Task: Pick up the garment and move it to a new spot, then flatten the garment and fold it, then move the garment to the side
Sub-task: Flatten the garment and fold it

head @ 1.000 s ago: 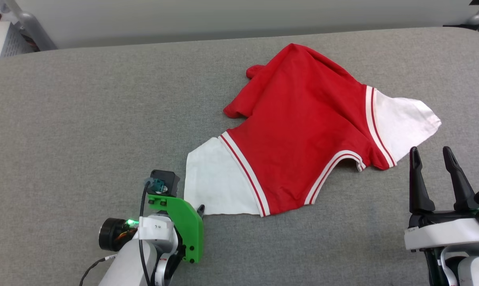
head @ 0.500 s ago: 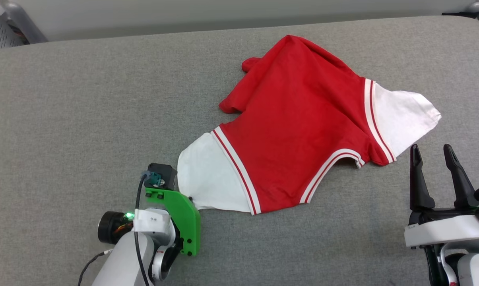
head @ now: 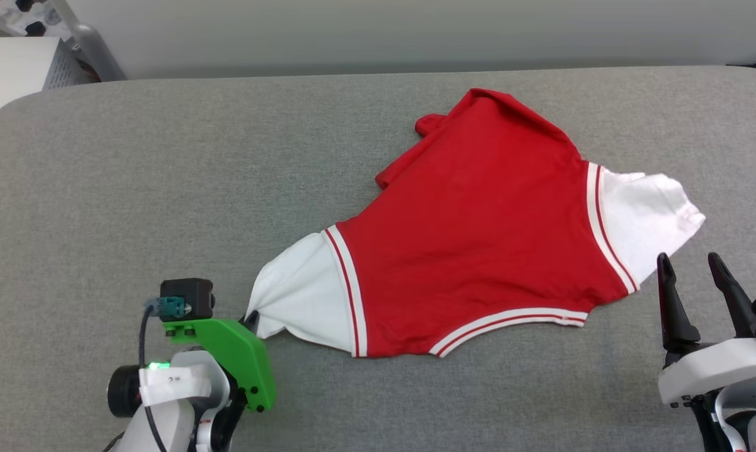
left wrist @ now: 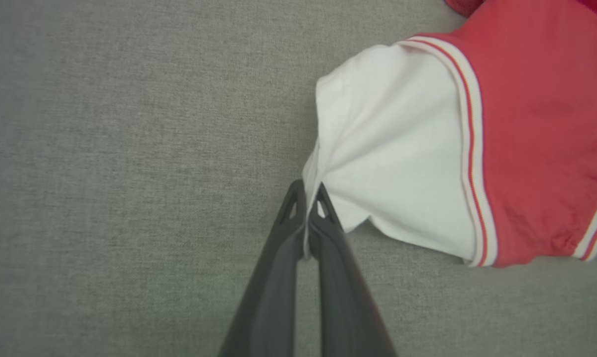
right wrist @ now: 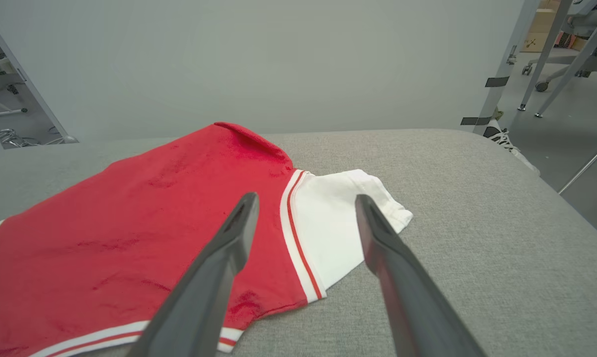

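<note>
At the lower left of the head view, the left gripper [head: 250, 319] has its two fingers pressed together on the outer corner of the left white sleeve [head: 296, 298] of the garment [head: 478, 251]. The left wrist view shows a thin fold of white cloth pinched between the tips, with the sleeve fanning out from the pinch. From that grip the garment lies to the right and somewhat away on the grey padded surface [head: 164, 188]. Its long axis runs sleeve to sleeve across the robot's front. The striped collar trim [head: 509, 319] is on the near edge and the red body narrows to a rumpled hem [head: 440, 119] at the far side. The cloth looks drawn fairly smooth along the near edge but bunched toward the far end, so flattening seems only partly done. Further right, the right white sleeve [head: 641, 220] ends the axis. The right gripper [head: 689, 263] stands just beside it with its fingers spread wide and nothing between them. In the right wrist view the sleeve lies ahead of and below the tips, apart from both. That arm is plainly the nearer to this free end — a short reach forward and down would likely meet the sleeve's edge, so the two arms could stretch the shirt between them.
</note>
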Robot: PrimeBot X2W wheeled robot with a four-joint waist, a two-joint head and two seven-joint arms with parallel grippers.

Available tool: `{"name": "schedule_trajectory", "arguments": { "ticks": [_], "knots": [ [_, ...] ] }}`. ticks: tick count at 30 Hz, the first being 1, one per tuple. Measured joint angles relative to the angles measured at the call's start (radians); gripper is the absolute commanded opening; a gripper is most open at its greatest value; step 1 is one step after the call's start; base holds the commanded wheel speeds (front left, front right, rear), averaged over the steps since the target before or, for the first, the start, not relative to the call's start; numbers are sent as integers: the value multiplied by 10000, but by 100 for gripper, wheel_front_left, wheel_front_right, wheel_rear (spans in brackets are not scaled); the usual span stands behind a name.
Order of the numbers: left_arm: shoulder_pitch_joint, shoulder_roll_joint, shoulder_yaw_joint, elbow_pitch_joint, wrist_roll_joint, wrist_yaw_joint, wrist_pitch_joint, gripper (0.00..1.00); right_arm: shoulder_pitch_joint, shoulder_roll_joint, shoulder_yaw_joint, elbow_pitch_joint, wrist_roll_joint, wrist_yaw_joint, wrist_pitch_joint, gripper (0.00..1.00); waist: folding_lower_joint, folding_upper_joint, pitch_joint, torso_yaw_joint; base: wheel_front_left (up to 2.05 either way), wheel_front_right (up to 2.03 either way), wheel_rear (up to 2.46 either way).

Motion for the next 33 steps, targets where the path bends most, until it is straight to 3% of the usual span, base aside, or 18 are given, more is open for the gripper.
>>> {"name": "schedule_trajectory", "arguments": {
  "ticks": [5, 9, 20, 25, 33],
  "knots": [
    [405, 249, 372, -882, -134, 267, 38, 0, 117, -261, -238, -79, 19, 0, 1657, 100, 0, 0, -128, 333, 0, 0, 0],
    [605, 320, 554, -1549, -341, 401, 232, 0, 89, -514, -456, -291, 84, 0, 3595, 100, 0, 0, -145, 583, 0, 0, 0],
    [890, 625, 389, -2493, -617, 165, 953, 0, -1961, -1597, -752, 25, 508, 2, 9478, 100, 0, 0, 472, 912, 0, 0, 0],
    [886, 631, 278, -2865, -627, 165, 1141, 0, -3051, -2128, -727, 671, 566, 2, 10663, 100, 0, 0, 830, 1110, 0, 0, 0],
    [696, 625, 54, -2957, -633, 65, 1133, 0, -4145, -2686, -571, 2253, 435, 2, 10974, 100, 1, 0, 1419, 1514, 0, 0, 0]
  ]
}}
